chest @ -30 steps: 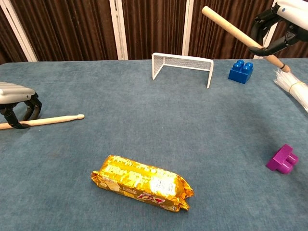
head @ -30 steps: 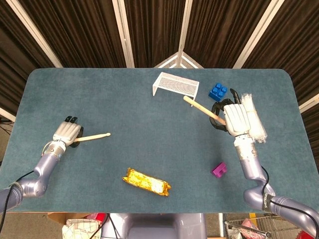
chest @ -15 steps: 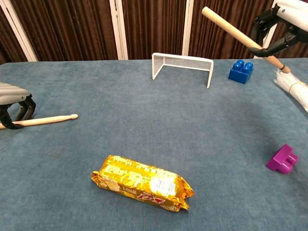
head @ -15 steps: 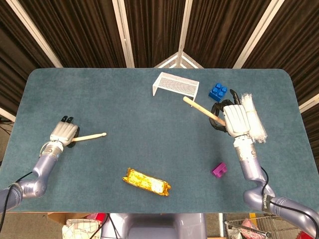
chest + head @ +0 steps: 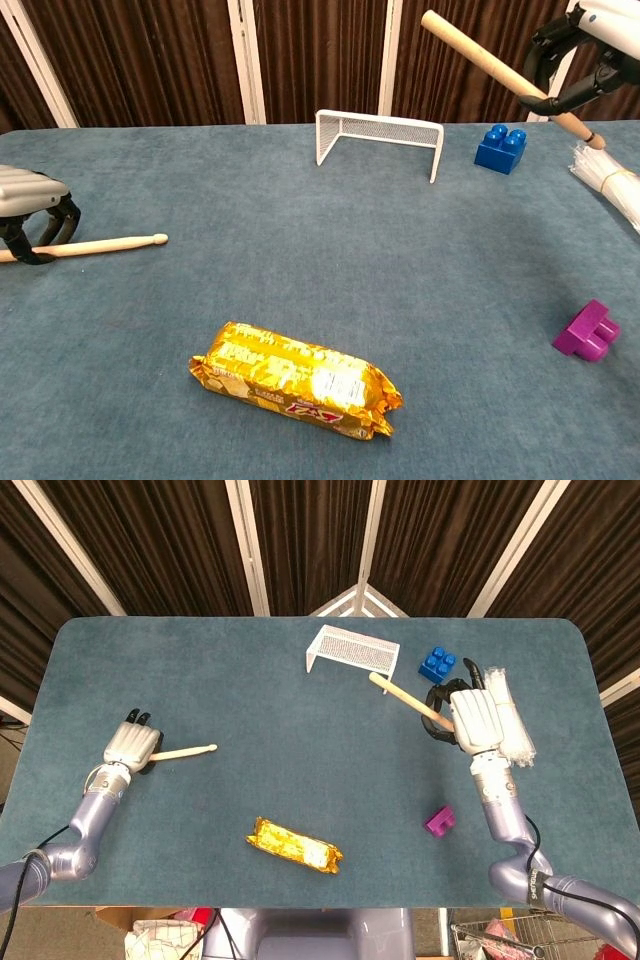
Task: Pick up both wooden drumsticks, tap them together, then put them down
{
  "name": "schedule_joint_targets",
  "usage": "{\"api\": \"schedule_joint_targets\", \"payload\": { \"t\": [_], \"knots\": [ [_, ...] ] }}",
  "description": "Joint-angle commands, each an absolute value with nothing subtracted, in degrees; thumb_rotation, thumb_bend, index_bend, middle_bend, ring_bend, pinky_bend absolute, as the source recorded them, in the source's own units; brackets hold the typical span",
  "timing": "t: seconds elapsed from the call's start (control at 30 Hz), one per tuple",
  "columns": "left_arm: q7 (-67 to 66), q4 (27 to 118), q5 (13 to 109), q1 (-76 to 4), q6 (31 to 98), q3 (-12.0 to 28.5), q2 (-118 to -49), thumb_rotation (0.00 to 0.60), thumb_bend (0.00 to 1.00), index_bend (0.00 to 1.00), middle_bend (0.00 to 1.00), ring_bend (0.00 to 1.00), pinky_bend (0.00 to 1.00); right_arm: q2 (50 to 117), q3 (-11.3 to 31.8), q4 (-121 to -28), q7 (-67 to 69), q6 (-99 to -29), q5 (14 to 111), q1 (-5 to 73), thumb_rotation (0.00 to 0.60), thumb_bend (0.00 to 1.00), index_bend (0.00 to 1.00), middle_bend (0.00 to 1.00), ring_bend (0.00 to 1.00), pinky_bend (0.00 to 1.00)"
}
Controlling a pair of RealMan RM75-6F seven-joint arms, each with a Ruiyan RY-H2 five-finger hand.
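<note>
Blue table (image 5: pixel 300 730), left hand (image 5: pixel 131 747) grasping drumstick (image 5: pixel 185 752), right hand (image 5: pixel 474 720) grasping raised drumstick (image 5: pixel 405 695)

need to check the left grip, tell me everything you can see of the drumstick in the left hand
The left drumstick is a pale, slim wooden stick with a small rounded tip pointing toward the table's middle. It lies nearly level, low over the blue cloth; whether it touches the cloth cannot be told. Its butt end passes under the left hand, whose dark fingers curl around it. Nothing else touches it.
</note>
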State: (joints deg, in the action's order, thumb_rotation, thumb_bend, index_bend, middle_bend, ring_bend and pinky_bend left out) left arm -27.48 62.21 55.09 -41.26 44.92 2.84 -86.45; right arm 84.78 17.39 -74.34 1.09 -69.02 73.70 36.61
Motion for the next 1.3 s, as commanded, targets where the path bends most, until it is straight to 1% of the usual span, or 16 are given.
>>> {"api": "schedule_joint_targets", "payload": {
  "t": [0.03,0.33,0.6,0.83,0.97,1.1,1.17,1.3],
  "knots": [
    [-25.49,61.68,57.71,-40.71,46.86,3.03,-86.92,0.600,0.53,0.58,0.55,0.10,0.02,84.83,17.34,-74.38,1.07,-68.89,73.72,36.65,0.600,0.56,0.78,0.64,0.39,0.00],
    [-20.42,59.78,64.55,-39.27,51.42,2.75,-87.87,0.600,0.53,0.59,0.56,0.11,0.02,85.38,17.60,-74.19,0.61,-68.47,73.38,37.09,0.600,0.56,0.78,0.64,0.40,0.00],
    [-9.16,59.56,71.38,-37.87,57.62,4.10,-88.25,0.600,0.53,0.59,0.57,0.12,0.03,85.34,19.01,-74.11,0.03,-67.46,72.88,38.64,0.600,0.56,0.78,0.64,0.40,0.00],
    [-6.23,65.80,75.33,-37.81,62.00,5.55,-85.59,0.600,0.53,0.59,0.57,0.12,0.03,84.49,21.20,-74.76,0.12,-65.16,73.07,41.88,0.600,0.56,0.78,0.64,0.40,0.00],
    [-5.01,70.32,75.94,-38.13,63.30,7.16,-84.48,0.600,0.53,0.59,0.57,0.12,0.03,84.82,23.40,-76.10,0.80,-64.23,72.73,44.39,0.600,0.56,0.78,0.64,0.40,0.00],
    [-3.05,75.50,75.64,-38.72,63.10,8.89,-83.44,0.600,0.53,0.59,0.57,0.12,0.03,85.57,25.39,-77.27,0.32,-63.27,72.33,47.29,0.600,0.56,0.78,0.64,0.40,0.00],
    [-3.48,78.62,75.72,-39.44,62.42,9.43,-83.00,0.600,0.53,0.59,0.57,0.12,0.03,86.52,27.10,-77.73,-0.70,-62.32,71.87,50.03,0.600,0.56,0.78,0.64,0.40,0.00],
    [-5.87,81.36,75.21,-39.75,62.16,9.81,-82.58,0.600,0.52,0.59,0.57,0.12,0.03,87.63,26.98,-76.46,-3.53,-62.91,72.79,52.13,0.600,0.56,0.78,0.64,0.40,0.00]
  ]
}}
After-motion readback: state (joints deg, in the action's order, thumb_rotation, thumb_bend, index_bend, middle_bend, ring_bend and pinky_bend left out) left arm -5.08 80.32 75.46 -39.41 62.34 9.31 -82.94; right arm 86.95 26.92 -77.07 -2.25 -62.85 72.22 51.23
